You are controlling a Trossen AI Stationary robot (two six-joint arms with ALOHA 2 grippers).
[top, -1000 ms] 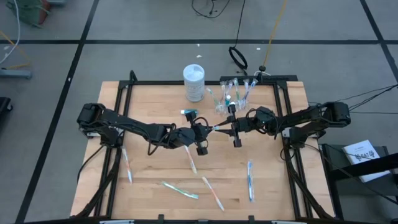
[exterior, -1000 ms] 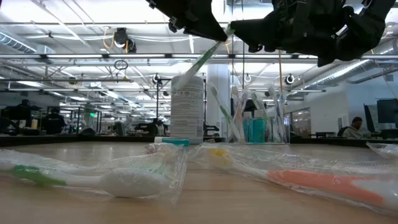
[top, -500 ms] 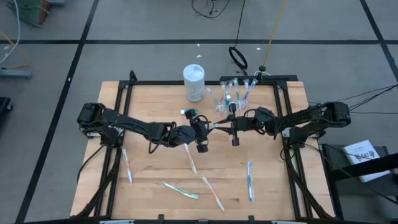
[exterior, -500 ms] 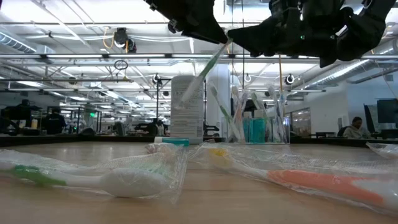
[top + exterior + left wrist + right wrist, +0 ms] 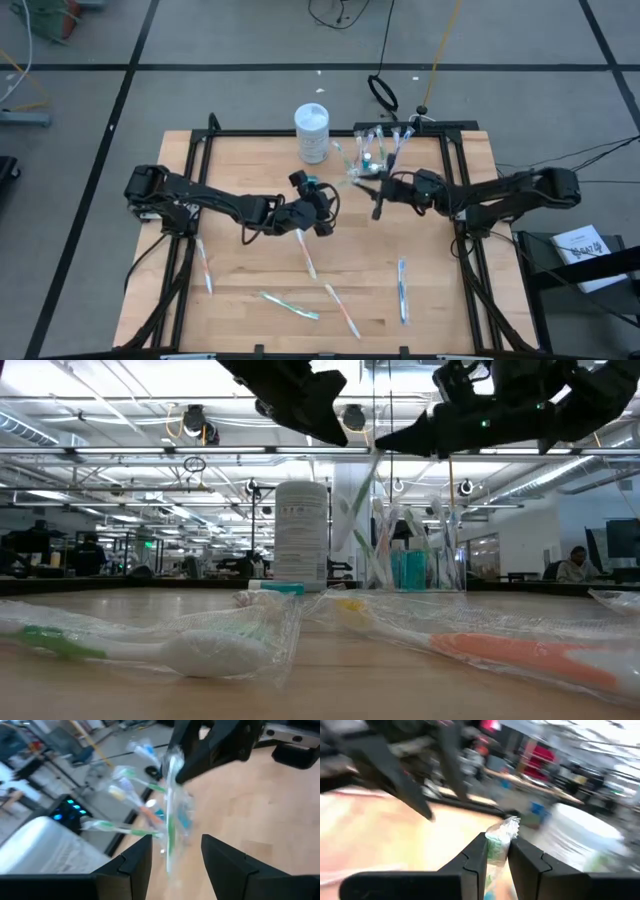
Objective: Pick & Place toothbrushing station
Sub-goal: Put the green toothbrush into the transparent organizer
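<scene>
A clear cup (image 5: 373, 158) with several toothbrushes stands upright at the table's far side, seen too in the low view (image 5: 410, 565). My right gripper (image 5: 372, 186) hovers just near of it, shut on a wrapped pale toothbrush with green accents (image 5: 171, 805). My left gripper (image 5: 322, 212) hangs open to the left of that toothbrush, touching nothing; its fingers (image 5: 134, 865) stand apart with the toothbrush beyond them. More wrapped toothbrushes (image 5: 307, 256) lie flat on the table. My right gripper pinches the upper end of the wrapped toothbrush (image 5: 501, 839) between its two fingers (image 5: 476, 861), over the plastic wrapper. The toothbrush (image 5: 362, 485) hangs below the fingers, slightly tilted, lifted clear of the table and beside the cup.
A white canister (image 5: 312, 132) stands left of the cup at the far side. A small teal-capped tube (image 5: 304, 181) lies near it. Wrapped toothbrushes lie near the front (image 5: 291, 305), (image 5: 342, 311), (image 5: 402, 290) and at the left (image 5: 205, 266).
My left gripper has opened, let go of the toothbrush and drawn back a little toward the table's left. My right gripper has kept the toothbrush and carried it toward the far edge and the cup. The toothbrush has swung from a slant to hang nearly upright.
</scene>
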